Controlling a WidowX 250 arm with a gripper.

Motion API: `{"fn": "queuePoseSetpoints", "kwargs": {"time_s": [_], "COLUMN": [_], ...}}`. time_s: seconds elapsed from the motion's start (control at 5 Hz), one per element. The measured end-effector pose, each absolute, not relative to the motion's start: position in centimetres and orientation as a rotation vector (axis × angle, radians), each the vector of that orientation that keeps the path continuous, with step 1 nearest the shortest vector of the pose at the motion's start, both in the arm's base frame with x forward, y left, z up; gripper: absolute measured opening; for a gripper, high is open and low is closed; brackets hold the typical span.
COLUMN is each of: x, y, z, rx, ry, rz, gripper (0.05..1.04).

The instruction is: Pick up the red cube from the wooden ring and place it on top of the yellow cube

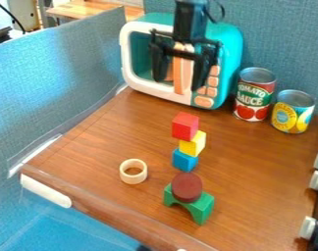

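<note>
The worktop (90, 152) is bounded by grey-blue panels at left and back, with white knobs (316, 180) along the right. The toy oven (155, 89) stands at the back. A staggered stack, red block (185, 126) over yellow block (193, 143) over blue block (185, 161), stands well apart from it. The wooden ring (133, 180) lies near the front edge; a maroon disc (187, 187) rests on a green arch (201, 208). Two cans, red-labelled (254, 95) and yellow-labelled (293, 112), carry print. The tool (180, 83) hangs downward before the oven, fingers wide apart, empty.
</note>
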State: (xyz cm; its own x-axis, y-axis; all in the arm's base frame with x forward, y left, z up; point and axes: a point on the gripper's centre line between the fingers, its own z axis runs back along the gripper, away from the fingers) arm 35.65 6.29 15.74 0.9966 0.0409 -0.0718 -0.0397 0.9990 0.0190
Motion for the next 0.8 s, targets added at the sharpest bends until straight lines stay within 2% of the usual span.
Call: {"fn": "queuePoseSetpoints", "kwargs": {"time_s": [0.2,0.4,0.6,0.8], "x": [34.2,31.9,30.3,29.7], "y": [7.2,7.5,7.6,7.6], "z": [16.5,16.5,15.9,15.0], "rx": [0.024,0.071,0.116,0.122], "ry": [0.068,0.037,-0.017,-0.015], "rz": [0.043,0.0,-0.042,-0.061], "gripper": [1.001,1.001,1.001,1.001]}}
